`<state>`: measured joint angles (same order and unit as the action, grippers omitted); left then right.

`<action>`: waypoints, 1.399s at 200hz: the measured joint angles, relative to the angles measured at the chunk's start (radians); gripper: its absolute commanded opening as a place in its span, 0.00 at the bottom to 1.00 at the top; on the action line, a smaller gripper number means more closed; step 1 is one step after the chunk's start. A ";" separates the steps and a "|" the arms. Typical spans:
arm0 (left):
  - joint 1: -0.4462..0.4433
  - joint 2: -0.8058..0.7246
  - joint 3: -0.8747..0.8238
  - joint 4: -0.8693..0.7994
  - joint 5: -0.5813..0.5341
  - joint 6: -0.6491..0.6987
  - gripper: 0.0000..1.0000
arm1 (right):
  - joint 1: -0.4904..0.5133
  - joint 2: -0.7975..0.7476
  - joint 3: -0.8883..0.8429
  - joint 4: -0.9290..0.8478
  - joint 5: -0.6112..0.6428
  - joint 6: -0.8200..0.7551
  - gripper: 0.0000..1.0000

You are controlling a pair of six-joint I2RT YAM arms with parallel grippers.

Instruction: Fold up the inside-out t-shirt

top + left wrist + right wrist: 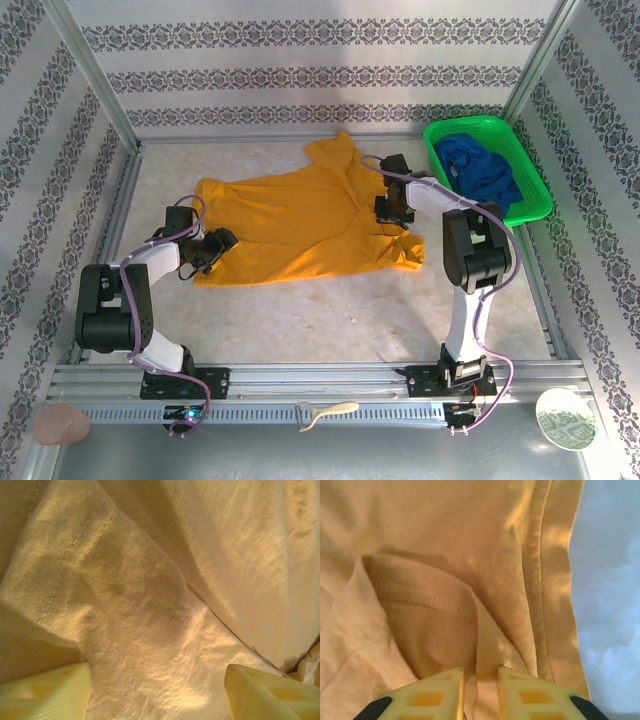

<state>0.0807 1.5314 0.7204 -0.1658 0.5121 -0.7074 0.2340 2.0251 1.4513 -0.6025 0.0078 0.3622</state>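
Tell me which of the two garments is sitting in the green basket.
The deep-blue garment, bunched up inside the green basket at the far right. The mustard-yellow t-shirt lies spread on the table instead.

Robot test cell, aluminium frame (320,385), patterned wall panels (320,70) (wallpaper-like), enclosed tabletop (300,320)

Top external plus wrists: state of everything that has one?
t-shirt, spread on the table, rumpled, not yet folded
left gripper, open, over the t-shirt's left edge
right gripper, closing, still part open, at a fold of the t-shirt
green basket, upright
blue garment, bunched inside the green basket
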 measured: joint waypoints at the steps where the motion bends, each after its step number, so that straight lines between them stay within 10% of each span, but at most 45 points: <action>1: 0.000 0.000 0.000 0.000 0.000 0.000 0.70 | 0.000 0.001 0.001 0.000 0.000 -0.001 0.10; 115: 0.000 0.011 -0.001 0.001 0.000 0.000 0.70 | -0.093 -0.189 -0.053 0.042 -0.053 0.043 0.00; 133: 0.000 0.011 -0.001 0.001 0.000 0.000 0.71 | -0.088 -0.216 -0.053 0.057 -0.087 0.068 0.34; 169: 0.000 0.011 -0.001 0.001 0.000 0.000 0.70 | -0.031 -0.232 -0.113 0.069 -0.118 0.072 0.41; 209: 0.000 0.011 -0.002 0.002 0.000 0.000 0.71 | 0.026 -0.239 -0.250 0.076 -0.130 0.060 0.00; 245: 0.000 0.011 -0.004 0.008 0.001 0.000 0.70 | 0.028 -0.274 -0.383 0.095 -0.154 0.059 0.00; 280: 0.000 0.013 -0.006 0.017 0.003 0.000 0.71 | 0.022 -0.299 -0.456 0.124 -0.191 0.083 0.38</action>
<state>0.0803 1.5440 0.7147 -0.1486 0.5156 -0.7078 0.2562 1.7256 0.9951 -0.4782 -0.1833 0.4454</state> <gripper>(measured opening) 0.705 0.342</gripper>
